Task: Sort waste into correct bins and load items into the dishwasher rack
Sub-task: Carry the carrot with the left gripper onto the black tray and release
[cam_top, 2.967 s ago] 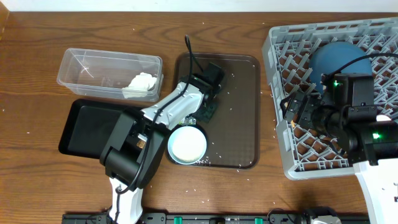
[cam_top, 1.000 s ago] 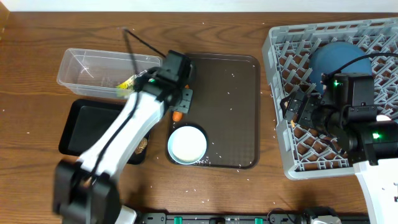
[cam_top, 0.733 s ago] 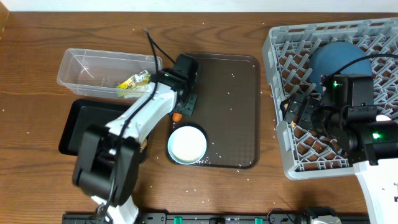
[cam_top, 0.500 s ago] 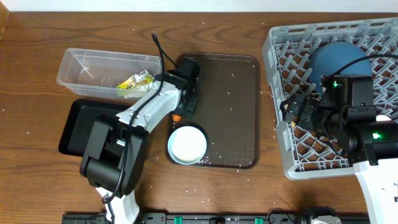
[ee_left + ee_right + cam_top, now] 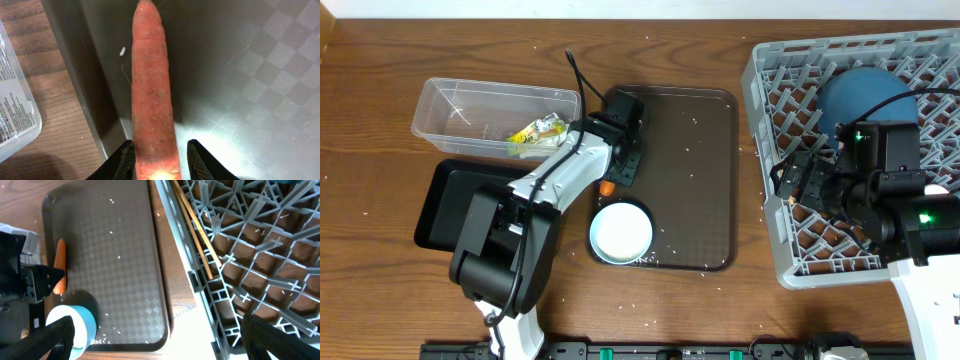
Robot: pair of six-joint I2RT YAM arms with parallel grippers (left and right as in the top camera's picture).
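The large square grey plastic rack with upright pegs (image 5: 790,250) fills the right side of the wooden table (image 5: 380,290), and a big dark-blue round dish (image 5: 860,95) stands among the pegs at its far side. The brown rectangular serving tray (image 5: 705,140) lies in the middle. To its left is the shallow black rectangular tray (image 5: 445,205), with the clear plastic rectangular tub (image 5: 450,105) just behind it. The left arm reaches from the near edge to the brown tray's left rim, while the right arm sits over the rack's near-left part. A round light-blue vessel with a white inside (image 5: 620,232) rests on the brown tray's near-left corner. A pair of wooden chopsticks (image 5: 197,230) lies slanted in the rack, close along its left wall. A yellow-green crinkled wrapper (image 5: 535,133) is inside the clear tub at its right end. The small orange carrot (image 5: 152,90) lies flat on the brown tray, just inside its left rim. The left gripper (image 5: 161,162) straddles the carrot's near end with its fingers parted, one against the carrot and the other a sliver off, so it is not clamped. The right gripper (image 5: 165,345) is spread wide and holds nothing. White rice grains (image 5: 672,240) are scattered over the tray and table
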